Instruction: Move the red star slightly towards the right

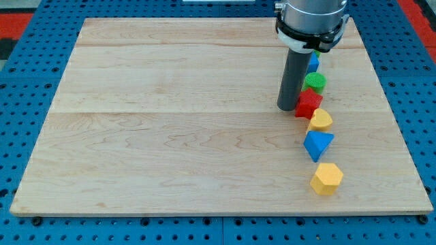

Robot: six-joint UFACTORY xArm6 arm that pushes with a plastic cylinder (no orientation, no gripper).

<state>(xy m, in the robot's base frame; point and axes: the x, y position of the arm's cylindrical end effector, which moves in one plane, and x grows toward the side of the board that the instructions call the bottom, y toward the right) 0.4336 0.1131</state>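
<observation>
The red star lies on the wooden board at the view's right, in a line of blocks running from top to bottom. My tip stands right against the star's left side, touching or nearly touching it. Just above the star is a green round block, and above that a blue block, partly hidden behind the rod. Just below the star is a yellow block.
Further down the same line lie a blue triangular block and a yellow hexagonal block. The board's right edge runs a short way to the right of the line. A blue pegboard surrounds the board.
</observation>
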